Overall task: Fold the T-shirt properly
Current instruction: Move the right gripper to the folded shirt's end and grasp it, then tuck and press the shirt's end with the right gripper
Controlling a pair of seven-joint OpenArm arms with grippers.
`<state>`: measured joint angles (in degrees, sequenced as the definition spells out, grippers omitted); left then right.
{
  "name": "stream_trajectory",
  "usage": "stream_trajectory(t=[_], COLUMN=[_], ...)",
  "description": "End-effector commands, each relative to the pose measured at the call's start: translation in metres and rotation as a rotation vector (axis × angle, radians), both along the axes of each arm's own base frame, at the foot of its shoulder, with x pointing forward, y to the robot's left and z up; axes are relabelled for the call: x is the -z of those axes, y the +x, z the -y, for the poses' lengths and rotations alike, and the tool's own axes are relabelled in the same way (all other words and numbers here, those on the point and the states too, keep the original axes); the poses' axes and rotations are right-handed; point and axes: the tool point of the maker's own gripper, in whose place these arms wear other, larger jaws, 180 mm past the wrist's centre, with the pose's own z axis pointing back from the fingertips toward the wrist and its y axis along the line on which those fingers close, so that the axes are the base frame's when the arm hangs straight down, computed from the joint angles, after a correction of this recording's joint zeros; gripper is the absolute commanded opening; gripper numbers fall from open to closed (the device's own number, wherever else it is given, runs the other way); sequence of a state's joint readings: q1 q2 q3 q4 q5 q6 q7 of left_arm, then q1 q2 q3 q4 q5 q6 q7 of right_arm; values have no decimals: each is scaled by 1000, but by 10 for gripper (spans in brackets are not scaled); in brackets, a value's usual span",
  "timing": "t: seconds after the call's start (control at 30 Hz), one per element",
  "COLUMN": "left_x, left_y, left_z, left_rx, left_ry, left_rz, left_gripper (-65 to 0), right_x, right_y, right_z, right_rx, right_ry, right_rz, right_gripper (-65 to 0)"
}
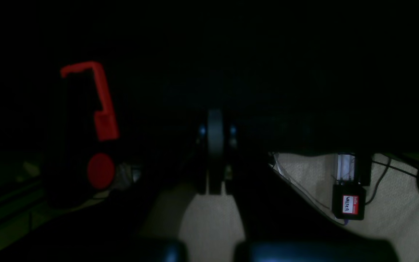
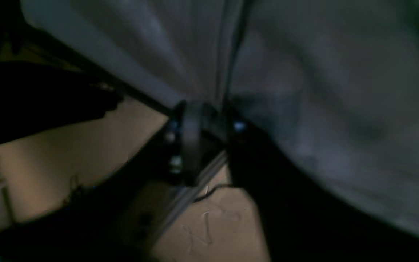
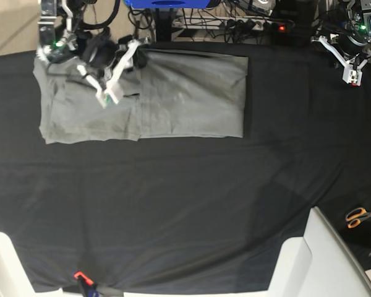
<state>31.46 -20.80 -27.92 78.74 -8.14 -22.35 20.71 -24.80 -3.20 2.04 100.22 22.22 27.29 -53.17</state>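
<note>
The right gripper [image 3: 105, 93] hangs over the far left corner of the worktop [image 3: 185, 204], above the left part of the T-shirt [image 3: 191, 93]. In the base view its white fingers stand slightly apart with no cloth between them, so it looks released; the right wrist view is too blurred to confirm this, showing only grey fabric close behind the fingers.

There is one T-shirt, grey, lying flat along the far edge of the black-covered worktop, from the far left corner to about the middle. It is folded into a long rectangle (a fold line runs across it near the middle).

The left gripper [image 3: 353, 75] is near the far right corner, well apart from the T-shirt, its jaws clenched on nothing.

One pair of orange-handled scissors [image 3: 358, 216] lies at the right edge. One small orange-tipped item [image 3: 80, 276] sits at the near edge.
</note>
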Motion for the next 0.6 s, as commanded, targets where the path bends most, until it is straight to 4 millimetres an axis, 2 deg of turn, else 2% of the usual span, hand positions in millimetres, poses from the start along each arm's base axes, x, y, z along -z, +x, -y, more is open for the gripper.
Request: stream_trajectory(t=[0.0,0.13,0.23,0.3,0.37,0.43,0.47,0.57], left_x=[-8,-10,-10,-10,-9,-9,-8,-9], left_y=[5,7,7,7,7,7,8,8], left_z=[-8,-7,-7,-6,-5,-3,-3,-2], left_rx=[3,7,7,5,7,10,10,9], left_ry=[21,23,22,19,15,13,11,9], left_rz=[25,30,32,32,32,32,32,34], left_gripper=[-650,-650,-650,-650,-650,-650,-650,-650], right_x=[-14,-32,-35,-37,-42,-50,-50,-38], right_y=[6,16,26,41,57,71,77,83], right_z=[-3,9,18,49,95,144,165,215], right_rx=[11,99,122,172,284,376,384,342], right_ry=[20,-11,-31,-75,-132,-192,-211,-246], right_rz=[43,83,102,147,199,245,256,224], right_gripper=[-407,-279,-281,-281,-272,-215,-165,-68])
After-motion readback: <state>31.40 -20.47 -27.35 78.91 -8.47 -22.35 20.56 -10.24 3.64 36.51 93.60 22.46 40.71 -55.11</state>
